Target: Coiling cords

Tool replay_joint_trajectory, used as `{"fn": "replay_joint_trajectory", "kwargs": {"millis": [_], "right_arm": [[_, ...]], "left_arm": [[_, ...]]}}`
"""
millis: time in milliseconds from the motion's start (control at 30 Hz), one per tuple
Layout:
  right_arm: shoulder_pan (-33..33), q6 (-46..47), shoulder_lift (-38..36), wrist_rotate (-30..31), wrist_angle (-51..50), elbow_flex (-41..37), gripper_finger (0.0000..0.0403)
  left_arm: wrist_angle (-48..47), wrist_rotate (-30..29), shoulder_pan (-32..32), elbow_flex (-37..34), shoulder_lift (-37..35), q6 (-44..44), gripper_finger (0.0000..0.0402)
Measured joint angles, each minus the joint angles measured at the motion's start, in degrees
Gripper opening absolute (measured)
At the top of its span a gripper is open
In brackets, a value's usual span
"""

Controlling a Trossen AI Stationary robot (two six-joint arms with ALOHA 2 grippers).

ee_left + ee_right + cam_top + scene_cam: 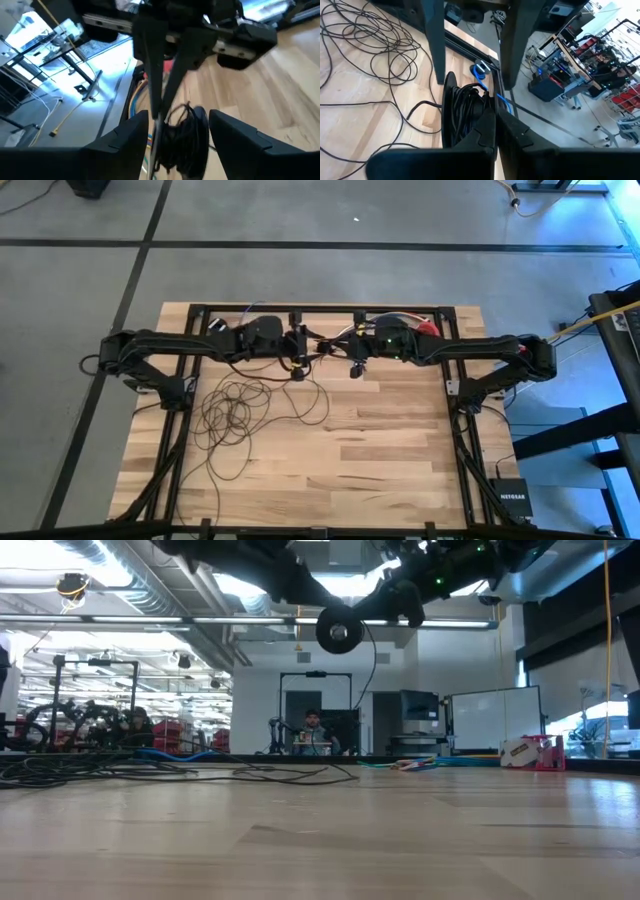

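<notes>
Dark cord, high view: cord [235, 415] mostly lies in loose overlapping loops on the left-centre of the wood desk [400, 470]. One strand runs up toward the two arms, which meet at the far middle.
Grippers, high view: left gripper [300, 350] and right gripper [352, 360] face each other, close together above the desk's far edge.
Low view: black round puck [338, 632] hangs in the air under the arms, well above the desk. A strand curves down from it and the loose loops lie flat at left.
Left wrist view: left gripper is spread wide, one finger on each side of the puck with a gap on both sides, so it holds nothing. The puck has cord wound on it.
Right wrist view: right gripper is pinched shut on the puck's thin rim, beside the wound cord.
Risk, slip: a thin pinch alone carries the puck, so a tug from the trailing strand could pull it free and drop it.
Risk, tangle: the loops overlap heavily. Winding fast could drag a knot up or pull the pile off the desk.
Risk, collision: the fingers of both arms are crowded around the puck. A small misaligned move could knock it or unwind turns.
</notes>
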Motion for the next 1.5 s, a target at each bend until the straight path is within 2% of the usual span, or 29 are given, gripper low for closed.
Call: {"fn": "replay_joint_trajectory", "kwargs": {"millis": [200, 400, 567, 667, 933, 1500], "right_arm": [[-0.1, 0.0, 0.0, -2.8, 0.2, 0.0, 0.0009], [-0.1, 0.0, 0.1, -3.1, 0.0, 0.0, 0.0009], [0.0, -0.1, 0.1, 1.4, -0.1, 0.0, 0.0009], [0.0, -0.1, 0.1, 3.6, 0.0, 0.0, 0.0009], [0.0, 0.1, 0.1, 4.2, 0.5, 0.0, 0.0009], [0.0, 2.4, 0.0, 4.5, 2.8, 0.0, 0.0009]], "left_arm": [[2.0, 0.3, 0.0, 0.0, 0.7, 0.9, 0.0192], [1.4, 0.5, 0.1, 0.0, 0.7, 1.3, 0.0134], [1.1, -0.6, -0.4, 0.0, -0.3, -0.4, 0.0106], [-0.3, -0.7, -1.3, 0.1, -1.6, 0.3, 0.0104], [-3.5, -0.3, -1.7, 0.0, -1.6, 1.9, 0.0103], [-6.2, -4.8, -1.6, 0.0, -1.5, 4.4, 0.0103]]}}
